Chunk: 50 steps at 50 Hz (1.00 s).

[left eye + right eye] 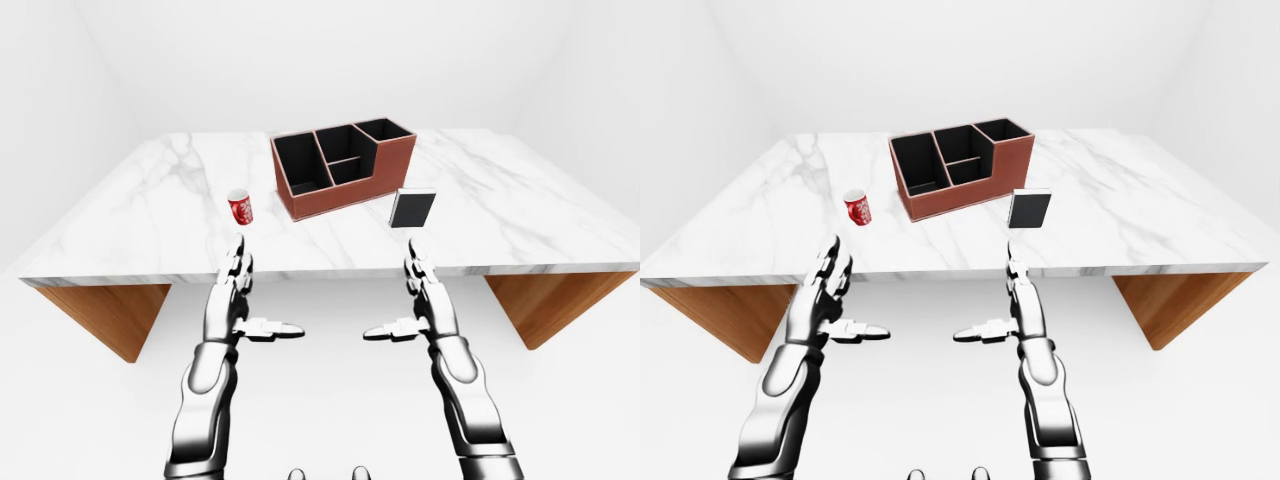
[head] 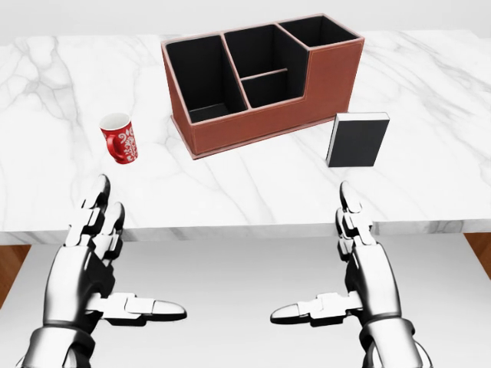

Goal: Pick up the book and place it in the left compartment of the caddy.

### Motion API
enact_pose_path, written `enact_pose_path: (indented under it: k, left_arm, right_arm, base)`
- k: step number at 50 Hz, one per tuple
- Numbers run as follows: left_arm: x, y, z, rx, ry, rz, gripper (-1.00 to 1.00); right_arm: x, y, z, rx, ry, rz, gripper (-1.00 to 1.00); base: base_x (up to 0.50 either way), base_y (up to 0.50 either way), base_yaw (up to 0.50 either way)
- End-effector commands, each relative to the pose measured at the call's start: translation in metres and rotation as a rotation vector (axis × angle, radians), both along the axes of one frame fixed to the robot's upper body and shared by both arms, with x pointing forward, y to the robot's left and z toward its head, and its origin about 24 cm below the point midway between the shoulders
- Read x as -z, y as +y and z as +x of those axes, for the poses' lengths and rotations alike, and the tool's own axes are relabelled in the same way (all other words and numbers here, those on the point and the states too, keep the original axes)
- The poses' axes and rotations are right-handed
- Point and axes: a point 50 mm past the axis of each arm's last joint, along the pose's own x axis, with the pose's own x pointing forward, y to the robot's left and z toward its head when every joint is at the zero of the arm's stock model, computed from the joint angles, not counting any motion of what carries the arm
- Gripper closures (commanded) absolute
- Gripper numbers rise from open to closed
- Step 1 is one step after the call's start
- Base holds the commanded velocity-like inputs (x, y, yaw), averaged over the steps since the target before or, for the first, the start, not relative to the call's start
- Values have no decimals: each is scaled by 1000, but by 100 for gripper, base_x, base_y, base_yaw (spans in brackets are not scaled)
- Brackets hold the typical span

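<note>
My left hand [image 2: 96, 264] and right hand [image 2: 357, 264] hover with fingers spread, holding nothing, short of the marble table [image 2: 430, 92]. The black book [image 2: 357, 139] lies just right of the brown caddy [image 2: 261, 77] (a red mug [image 2: 119, 138] sits well left of it).

The tabletop [image 2: 61, 176] is white marble with thin grey veins, over warm brown wood supports [image 1: 105, 310]. The caddy [image 2: 265, 115] is reddish-brown outside with a paler pink rim, black inside all compartments. The book [image 2: 357, 140] has a black cover and white page edges (seen along its top). The mug [image 2: 119, 139] is red with white swirls, white inside. Each robot hand [image 2: 96, 264] is glossy silver with dark joints.
</note>
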Motion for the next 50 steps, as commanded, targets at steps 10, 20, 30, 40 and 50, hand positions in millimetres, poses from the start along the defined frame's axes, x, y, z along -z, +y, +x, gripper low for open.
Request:
enact_pose_path:
  k: [10, 20, 30, 40, 50]
  left_arm:
    - [-75, -1, -8, 88, -333, -51, -100]
    - [-105, 2, -14, 107, -470, -45, -100]
    - [-123, 5, -15, 101, -547, -41, -100]
    - [-119, 6, -15, 99, -530, -23, -100]
    - [-119, 9, -13, 86, -526, -17, -100]
  right_arm:
    - [-63, 0, 2, -12, -226, -59, -100]
    - [-114, 0, -8, -29, -453, -98, -100]
    - [-145, 3, -17, -33, -599, -121, -100]
    - [-148, 3, -19, -28, -615, -112, -100]
    - [-147, 0, -20, -22, -612, -108, -100]
  base:
    - [0, 0, 0]
    - [0, 0, 0]
    - [0, 0, 0]
    - [0, 0, 0]
    - [0, 0, 0]
